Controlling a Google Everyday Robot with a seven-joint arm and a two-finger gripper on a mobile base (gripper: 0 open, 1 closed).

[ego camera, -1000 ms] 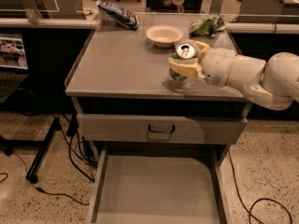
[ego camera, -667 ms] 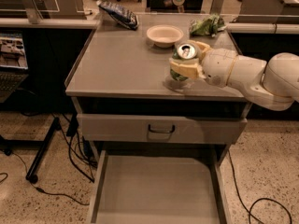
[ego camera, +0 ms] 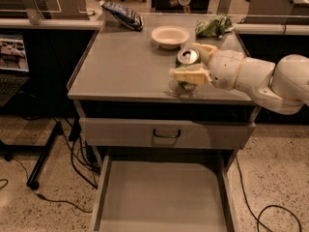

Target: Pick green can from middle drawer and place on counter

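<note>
The green can (ego camera: 187,58), dark green with a silver top and pull tab, stands upright near the front right of the grey counter (ego camera: 125,66). My gripper (ego camera: 194,64) reaches in from the right and is open around the can, one cream finger across its front and one behind it. Whether the can's base touches the counter is hard to tell. The middle drawer (ego camera: 161,197) is pulled open below, and its flat grey floor is bare.
A white bowl (ego camera: 170,35), a green foil snack bag (ego camera: 213,27) and a dark chip bag (ego camera: 121,14) lie at the back of the counter. A shut drawer front with a black handle (ego camera: 166,134) sits above the open drawer. Cables and a black stand (ego camera: 43,158) are on the floor at left.
</note>
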